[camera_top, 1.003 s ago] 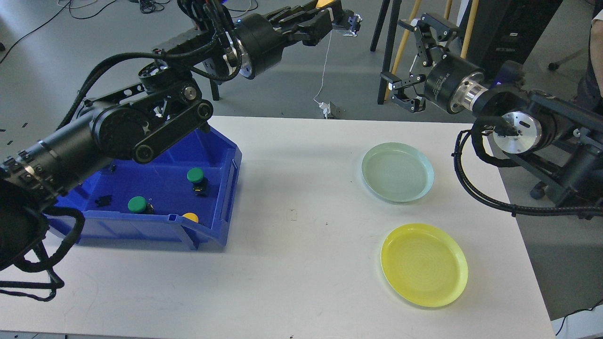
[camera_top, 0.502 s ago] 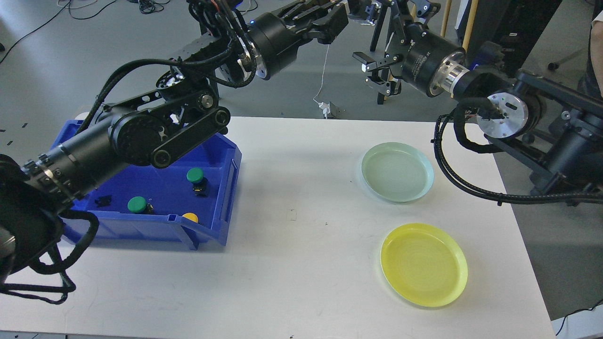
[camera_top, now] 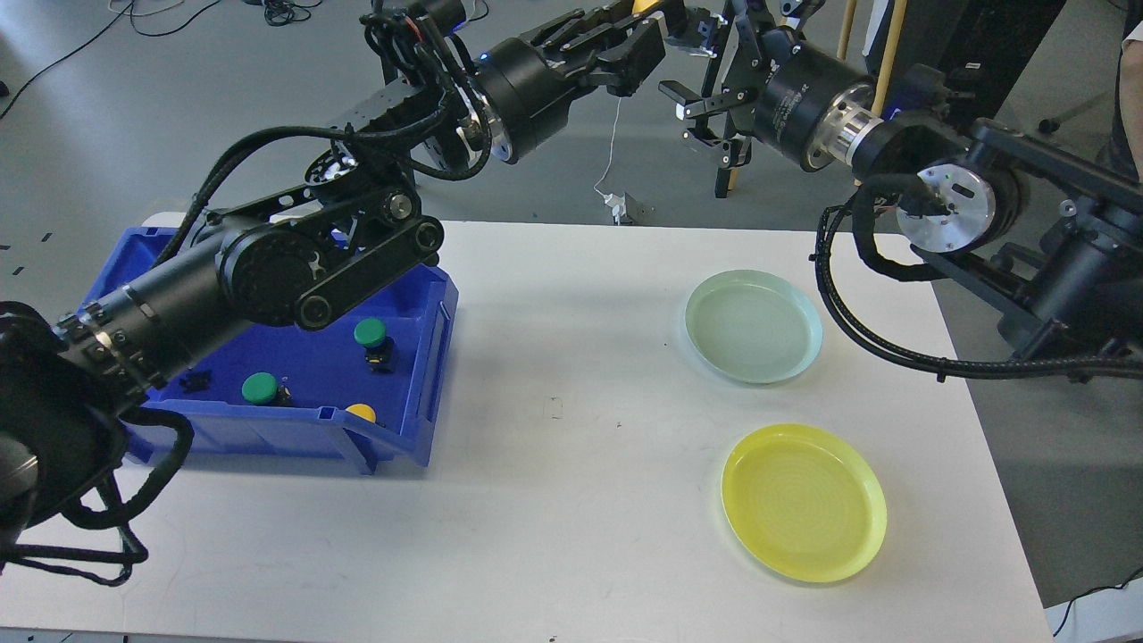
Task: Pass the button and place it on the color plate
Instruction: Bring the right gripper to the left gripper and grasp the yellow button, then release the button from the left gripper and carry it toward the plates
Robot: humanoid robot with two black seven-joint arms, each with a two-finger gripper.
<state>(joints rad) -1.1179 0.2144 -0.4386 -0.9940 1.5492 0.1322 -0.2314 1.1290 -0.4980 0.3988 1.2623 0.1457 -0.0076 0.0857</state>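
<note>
Nearest on the right lies the yellow plate [camera_top: 804,503], with the pale green plate [camera_top: 754,326] just beyond it and the blue bin [camera_top: 427,375] of spare buttons well to the left. At the far edge, high above the table [camera_top: 554,500], the left gripper [camera_top: 692,22] grips a yellow button [camera_top: 645,5], pointing right at the right gripper [camera_top: 714,116], whose fingers are spread open just beside it. Nothing stands between them.

Tabletop [camera_top: 571,500] open across centre and bottom of frame. Blue bin [camera_top: 420,393] blocks left side, left arm [camera_top: 268,277] overhanging it. Pale green plate [camera_top: 755,326] and yellow plate [camera_top: 804,502] occupy right side; bare lane between bin and plates.
</note>
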